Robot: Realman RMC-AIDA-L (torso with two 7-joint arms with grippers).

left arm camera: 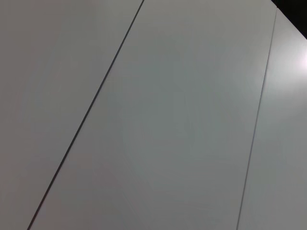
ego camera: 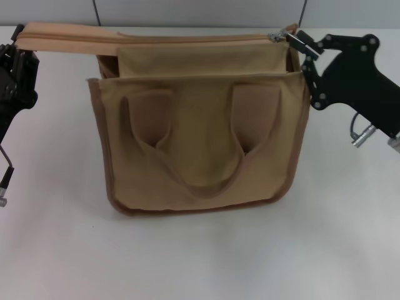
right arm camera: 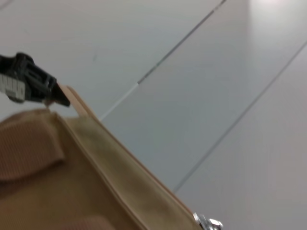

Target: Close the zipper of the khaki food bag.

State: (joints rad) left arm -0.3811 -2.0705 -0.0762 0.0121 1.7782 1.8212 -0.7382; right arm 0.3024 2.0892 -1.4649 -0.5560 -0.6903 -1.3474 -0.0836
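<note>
Handle first, one flat loop on the front of the khaki food bag [ego camera: 200,137], which stands mid-bench [ego camera: 200,256]. Zipper [ego camera: 187,39] spans its top; pull tab [ego camera: 275,37] sits at the right end, seemingly pinched by the right claw [ego camera: 299,42]. Left claw [ego camera: 22,47] is clamped on the tape's left end. Risk: tab slipping free, or fabric bunching if tension slackens.

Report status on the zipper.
Left gripper shut on zipper tape's far-left end. Right gripper at silver pull tab, bag's right corner. Zipper looks closed. Nothing blocking.
</note>
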